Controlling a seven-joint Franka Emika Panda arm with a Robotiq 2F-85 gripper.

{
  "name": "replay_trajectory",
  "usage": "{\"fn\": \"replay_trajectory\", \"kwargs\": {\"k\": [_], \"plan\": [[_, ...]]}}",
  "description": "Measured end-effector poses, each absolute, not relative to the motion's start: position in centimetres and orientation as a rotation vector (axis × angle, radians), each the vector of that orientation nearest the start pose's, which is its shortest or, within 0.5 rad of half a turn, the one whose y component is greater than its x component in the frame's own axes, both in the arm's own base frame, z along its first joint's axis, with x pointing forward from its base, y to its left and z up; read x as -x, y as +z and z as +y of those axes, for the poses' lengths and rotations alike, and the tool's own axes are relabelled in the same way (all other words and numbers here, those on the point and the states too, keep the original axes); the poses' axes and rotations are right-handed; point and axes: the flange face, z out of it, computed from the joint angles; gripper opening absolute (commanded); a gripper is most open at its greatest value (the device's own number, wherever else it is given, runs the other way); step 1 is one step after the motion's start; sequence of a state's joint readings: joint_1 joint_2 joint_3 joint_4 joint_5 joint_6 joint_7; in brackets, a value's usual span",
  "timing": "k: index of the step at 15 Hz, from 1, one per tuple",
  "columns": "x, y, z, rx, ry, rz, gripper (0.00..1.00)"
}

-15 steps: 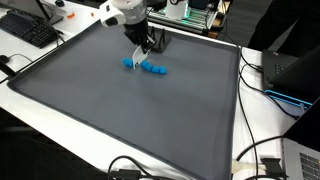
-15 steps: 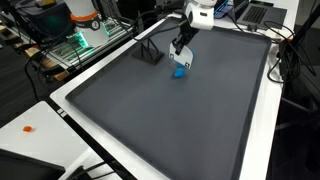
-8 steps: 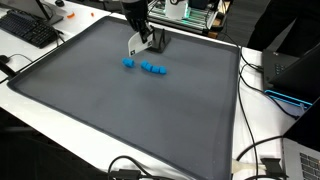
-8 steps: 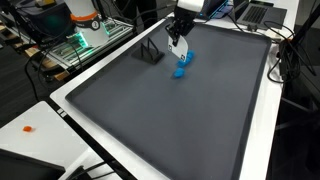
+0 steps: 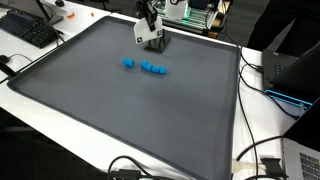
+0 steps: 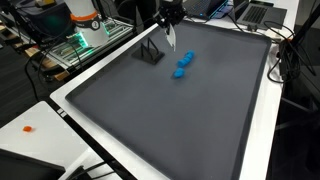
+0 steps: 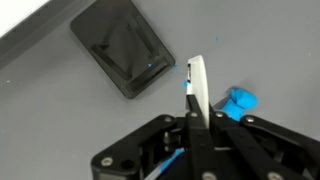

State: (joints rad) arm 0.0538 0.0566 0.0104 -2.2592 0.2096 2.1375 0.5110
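1. The place looks like a robotics lab or a technical office, not a home.
2. A large white table (image 5: 150, 148) carries a wide grey mat (image 5: 120, 110) that covers nearly its whole top.
3. A robot gripper (image 6: 169, 36) hangs over this mat, and such a machine belongs to a lab.
4. A black keyboard (image 5: 30, 28) lies on a desk just beside the table, and a dark laptop (image 5: 288, 75) with a blue glow stands at another side.
5. Many black cables (image 5: 256, 152) run loose around the corners of the table.
6. In an exterior view, an open rack of electronics (image 6: 82, 40) with green light stands next to the table.
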Motion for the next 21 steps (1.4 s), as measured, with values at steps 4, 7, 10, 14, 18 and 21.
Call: {"fn": "replay_trajectory", "kwargs": {"k": [4, 7, 10, 14, 18, 21], "plan": [[-48.0, 31.7, 3.6, 2.766, 0.302, 0.970, 0.01], [-46.5, 30.7, 3.3, 2.662, 0.271, 1.039, 0.01], [-45.2, 29.4, 2.7, 2.614, 0.219, 1.115, 0.01], [-43.5, 27.5, 1.9, 2.556, 0.224, 1.260, 0.01], [-42.5, 26.5, 1.5, 2.481, 0.235, 1.373, 0.01], [-42.0, 26.0, 1.3, 2.435, 0.234, 1.424, 0.01]]}}
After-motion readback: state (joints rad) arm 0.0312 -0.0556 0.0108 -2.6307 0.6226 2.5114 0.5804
